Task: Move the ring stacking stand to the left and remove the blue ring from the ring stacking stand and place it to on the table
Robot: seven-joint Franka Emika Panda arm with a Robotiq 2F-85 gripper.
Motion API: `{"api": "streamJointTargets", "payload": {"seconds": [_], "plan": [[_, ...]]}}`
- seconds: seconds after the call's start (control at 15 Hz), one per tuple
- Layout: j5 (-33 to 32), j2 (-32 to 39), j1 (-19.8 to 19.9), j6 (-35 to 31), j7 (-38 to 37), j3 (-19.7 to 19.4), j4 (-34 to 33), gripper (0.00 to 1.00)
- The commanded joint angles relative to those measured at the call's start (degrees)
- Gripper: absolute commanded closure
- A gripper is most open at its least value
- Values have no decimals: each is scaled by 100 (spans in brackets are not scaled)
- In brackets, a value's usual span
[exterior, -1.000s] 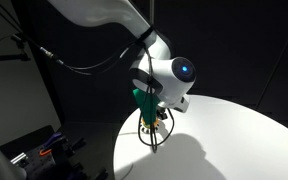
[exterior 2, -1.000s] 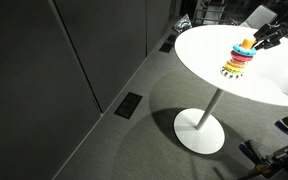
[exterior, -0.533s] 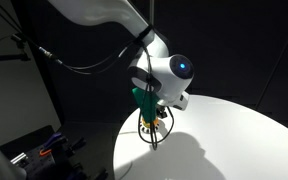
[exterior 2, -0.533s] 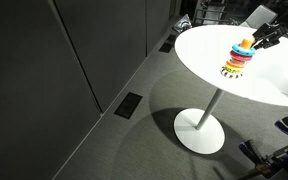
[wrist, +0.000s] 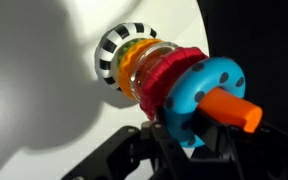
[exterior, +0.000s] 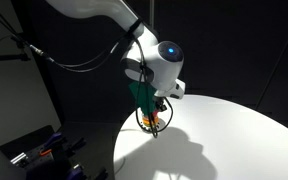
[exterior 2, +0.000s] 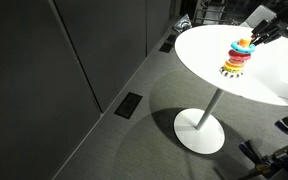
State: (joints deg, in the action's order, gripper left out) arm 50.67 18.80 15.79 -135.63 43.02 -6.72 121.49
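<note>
Your tool (wrist: 189,150) is right at the blue ring (wrist: 204,95) atop the stand (wrist: 139,65), presumably to slide it off, but I can't tell if it's clenched.

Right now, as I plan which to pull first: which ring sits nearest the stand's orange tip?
The bright blue bumpy plastic ring, directly under the orange rounded post tip; the red ring comes next.

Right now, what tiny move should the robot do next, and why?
Probably pull the blue ring along the orange tip and off: it sits topmost on the ring stacking stand, with the end effector at its rim.
</note>
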Motion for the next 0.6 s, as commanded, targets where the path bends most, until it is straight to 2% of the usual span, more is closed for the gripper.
{"api": "streamJointTargets", "payload": {"seconds": [0.0, 0.53], "plan": [[-186, -452, -101, -233, -114, -20, 333, 90], [-224, -893, -139, -334, -137, -59, 530, 90]]}}
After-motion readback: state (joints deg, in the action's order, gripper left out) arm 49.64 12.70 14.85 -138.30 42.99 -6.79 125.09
